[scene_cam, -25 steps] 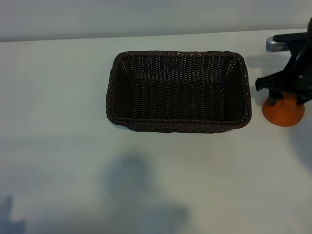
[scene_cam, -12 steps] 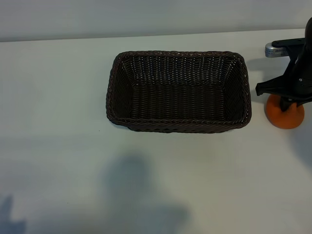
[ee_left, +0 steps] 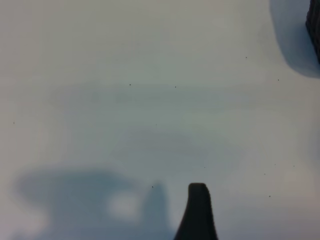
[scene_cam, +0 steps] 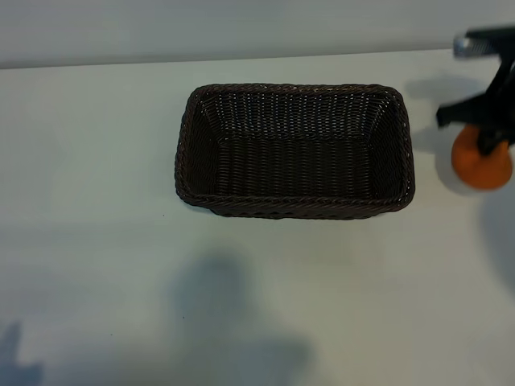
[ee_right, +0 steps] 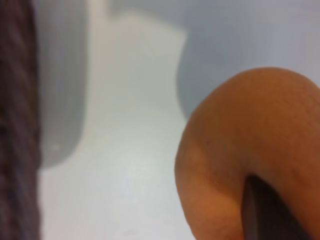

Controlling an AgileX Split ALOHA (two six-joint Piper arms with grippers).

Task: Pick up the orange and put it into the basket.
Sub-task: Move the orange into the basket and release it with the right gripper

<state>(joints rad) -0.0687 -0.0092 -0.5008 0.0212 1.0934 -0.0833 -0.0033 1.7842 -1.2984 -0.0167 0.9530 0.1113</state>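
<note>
The orange [scene_cam: 481, 166] hangs just above the table at the far right, beyond the right end of the dark brown wicker basket [scene_cam: 294, 207]. My right gripper [scene_cam: 488, 143] comes down on it from above and is shut on it. The fruit's pale shadow lies on the table below. In the right wrist view the orange [ee_right: 250, 145] fills the near side, with one dark fingertip [ee_right: 267, 212] pressed into its skin and the basket's woven wall [ee_right: 17, 125] off to one side. The left wrist view shows one dark fingertip [ee_left: 198, 210] over bare table, with nothing in that gripper.
The white table [scene_cam: 265, 297] stretches wide in front of the basket, crossed by soft shadows. A corner of the basket [ee_left: 315, 22] shows at the edge of the left wrist view. The left arm is outside the exterior view.
My right gripper closed on the orange and raised it off the table. It has shifted slightly right and toward the back, and a gap with a shadow now shows under the fruit.
</note>
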